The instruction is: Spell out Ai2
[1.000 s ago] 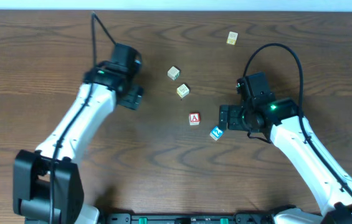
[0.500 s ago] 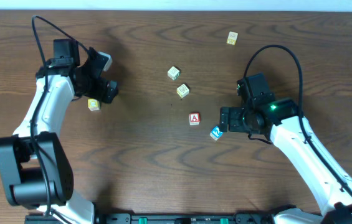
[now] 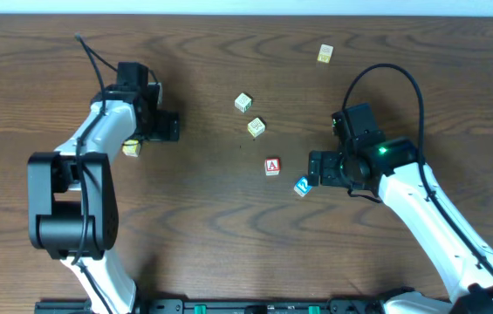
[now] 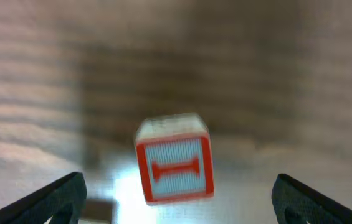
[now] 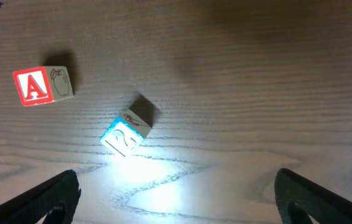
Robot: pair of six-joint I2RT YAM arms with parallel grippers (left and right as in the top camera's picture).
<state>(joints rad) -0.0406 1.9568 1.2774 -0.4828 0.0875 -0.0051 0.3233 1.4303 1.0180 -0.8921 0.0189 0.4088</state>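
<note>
counter (image 3: 229, 253): dark wood-grain surface carrying all the cubes.
left arm (image 3: 98, 139): white links folded back at the counter's left side, wrist toward the far edge.
right arm (image 3: 429, 209): white links reaching in from the near right (a green light shows on the wrist).
left gripper (image 3: 166, 128): jaws spread wide and empty; in the left wrist view the two tips sit at the lower corners.
right gripper (image 3: 314, 166): jaws likewise released, gripping nothing, just beside the "2" cube.
"i" cube (image 4: 174, 165): pale face, red frame, red letter lying on its side; on the counter ahead of and between the left tips, touching neither (view blurred).
"a" cube (image 3: 272, 166): red-framed, mid-counter, near the "2" cube but apart.
"2" cube (image 3: 302, 186): blue and white, turned diagonally, just nearer and to the right of the "a" cube; ahead of the right tips, untouched.
cream cubes (image 3: 256, 127): two close together farther back; third cream cube (image 3: 325, 54) near the far edge.
yellowish cube (image 3: 131, 149): beside the left arm; whether it is the "i" cube cannot be told.
</note>
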